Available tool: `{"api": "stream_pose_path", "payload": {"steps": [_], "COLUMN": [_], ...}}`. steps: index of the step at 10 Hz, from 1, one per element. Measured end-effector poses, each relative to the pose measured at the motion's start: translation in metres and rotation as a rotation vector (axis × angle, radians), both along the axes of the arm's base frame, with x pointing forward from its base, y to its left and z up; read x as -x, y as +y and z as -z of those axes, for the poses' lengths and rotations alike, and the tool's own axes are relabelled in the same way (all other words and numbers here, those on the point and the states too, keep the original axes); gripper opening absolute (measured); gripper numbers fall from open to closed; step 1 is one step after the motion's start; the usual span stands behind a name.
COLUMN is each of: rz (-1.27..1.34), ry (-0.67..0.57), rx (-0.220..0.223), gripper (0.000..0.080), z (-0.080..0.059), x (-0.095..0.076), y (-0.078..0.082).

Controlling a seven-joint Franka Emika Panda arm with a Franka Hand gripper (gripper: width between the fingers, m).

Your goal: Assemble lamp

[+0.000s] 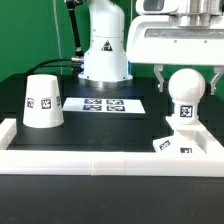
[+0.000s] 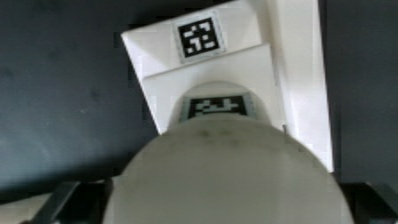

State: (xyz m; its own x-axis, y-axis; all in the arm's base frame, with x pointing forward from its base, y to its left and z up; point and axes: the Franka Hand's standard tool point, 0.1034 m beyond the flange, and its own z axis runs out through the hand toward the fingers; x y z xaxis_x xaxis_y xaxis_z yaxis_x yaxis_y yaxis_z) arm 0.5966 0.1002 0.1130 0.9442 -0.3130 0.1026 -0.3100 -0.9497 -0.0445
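Observation:
The white bulb post (image 1: 184, 97) stands upright with its round head between my gripper's (image 1: 186, 78) fingers, which close on both sides of the head. Its foot is over the flat angular base (image 1: 176, 146), at the exterior view's right, just behind the front rail. In the wrist view the round head (image 2: 222, 175) fills the space between the dark fingers (image 2: 75, 200). The tagged base (image 2: 199, 40) lies beyond it. The cone shade (image 1: 41, 102) stands apart at the exterior view's left.
The marker board (image 1: 103, 104) lies flat mid-table in front of the robot's white pedestal (image 1: 104, 55). A white rail (image 1: 100, 160) borders the front and left of the dark table.

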Motion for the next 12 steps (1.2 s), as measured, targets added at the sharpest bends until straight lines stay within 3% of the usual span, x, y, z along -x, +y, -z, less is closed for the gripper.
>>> {"api": "stream_pose_path", "payload": {"steps": [3,8,11,12], "rz": [0.281,0.698,0.692,0.602], "ry": [0.032,0.072,0.074,0.070], "rx": [-0.027,-0.125,-0.131,-0.124], "gripper": [0.0579,0.0579,0.0579,0.0672], "z": [0.0000,0.0002,0.0000,0.0000], "x": [0.0028,0.0026,0.0026,0.0025], "y": [0.0021,-0.0005,-0.0001,0.0000]}}
